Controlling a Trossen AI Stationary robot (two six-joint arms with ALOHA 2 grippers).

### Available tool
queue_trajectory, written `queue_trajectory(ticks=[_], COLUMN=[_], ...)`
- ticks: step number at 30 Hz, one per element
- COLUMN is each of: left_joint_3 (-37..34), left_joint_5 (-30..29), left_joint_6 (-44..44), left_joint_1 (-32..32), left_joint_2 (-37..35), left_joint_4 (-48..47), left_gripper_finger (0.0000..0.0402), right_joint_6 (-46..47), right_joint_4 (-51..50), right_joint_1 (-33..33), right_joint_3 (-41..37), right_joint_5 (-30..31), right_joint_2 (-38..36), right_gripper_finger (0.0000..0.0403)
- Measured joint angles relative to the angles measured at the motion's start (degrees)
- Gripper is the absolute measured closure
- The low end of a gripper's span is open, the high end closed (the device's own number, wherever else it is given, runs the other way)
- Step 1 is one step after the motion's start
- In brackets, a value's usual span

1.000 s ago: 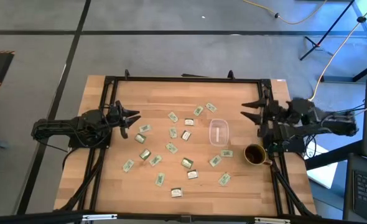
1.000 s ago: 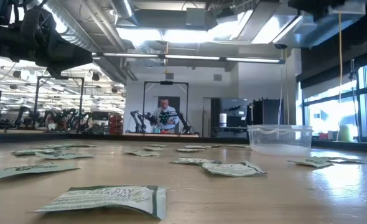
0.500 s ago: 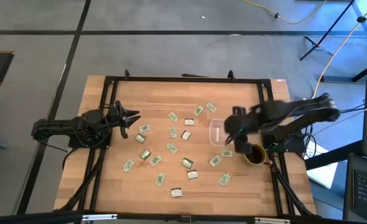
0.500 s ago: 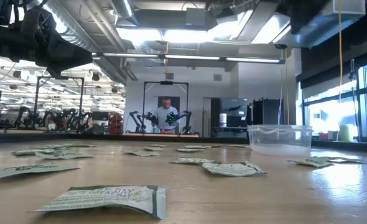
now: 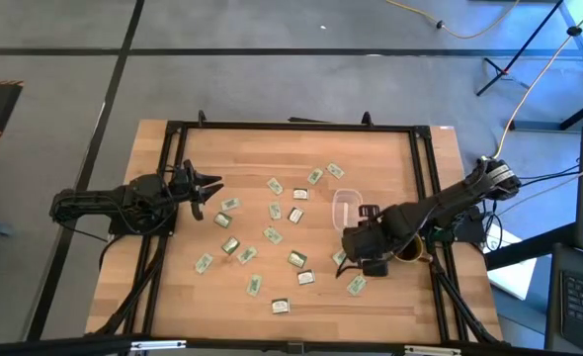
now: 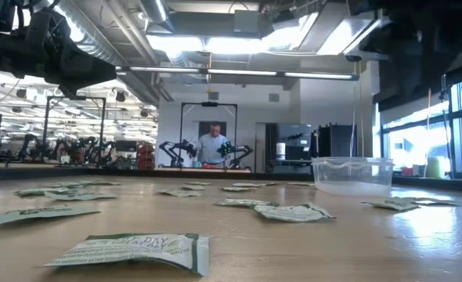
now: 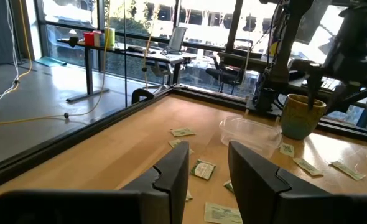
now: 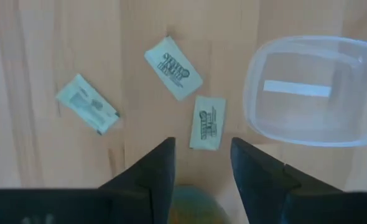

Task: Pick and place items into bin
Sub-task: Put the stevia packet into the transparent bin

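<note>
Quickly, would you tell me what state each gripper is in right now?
Left gripper: open, empty, at the table's left edge.
Right gripper: open, empty, above a packet beside the bin.

pale green packets (image 5: 275, 234); clear bin (image 5: 345, 203); brown mug (image 7: 302, 116)

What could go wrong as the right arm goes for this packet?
The right gripper hangs open over a packet lying close beside the clear bin; descending, a finger could clip the bin's rim and shove it. Another packet sits just beyond, so both might get pinched together. The arm also reaches past the brown mug, which it could knock.
</note>
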Motion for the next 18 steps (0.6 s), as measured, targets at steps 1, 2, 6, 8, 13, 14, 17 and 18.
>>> queue_trajectory(ticks=[1, 2, 6, 8, 13, 14, 17, 18], left_joint_3=[0.01, 0.0, 0.0, 0.01, 0.01, 0.01, 0.01, 0.0], left_joint_5=[0.0, 0.0, 0.0, 0.0, 0.0, 0.0, 0.0, 0.0], left_joint_6=[0.0, -0.02, -0.02, 0.0, 0.0, 0.0, 0.0, 0.0], left_joint_1=[0.0, -0.02, -0.01, -0.02, -0.01, -0.01, -0.01, 0.0], left_joint_2=[0.0, 0.0, -0.02, 0.0, 0.0, -0.01, -0.01, -0.02], left_joint_4=[0.0, 0.0, 0.0, 0.0, 0.0, 0.0, 0.0, 0.0], left_gripper_finger=[0.0295, 0.0295, 0.0295, 0.0295, 0.0295, 0.0295, 0.0295, 0.0295], right_joint_6=[0.35, 1.09, 6.46, 9.61, 15.18, 16.12, 19.85, 20.7], right_joint_4=[0.88, 1.22, 2.54, 2.57, 4.4, 4.52, 5.34, 5.62], right_joint_1=[-0.05, -0.26, -1.22, -1.65, -3.03, -3.35, -4.69, -5.18], right_joint_3=[-0.96, -1.76, -5.02, -6.25, -9.21, -9.81, -11.5, -12.14], right_joint_5=[0.01, 0.0, 0.0, 0.07, 0.07, 0.04, -0.16, -0.32], right_joint_2=[0.0, 0.02, 0.02, 0.02, 0.02, 0.02, 0.02, 0.02], right_gripper_finger=[0.0246, 0.0246, 0.0246, 0.0246, 0.0246, 0.0246, 0.0246, 0.0246])
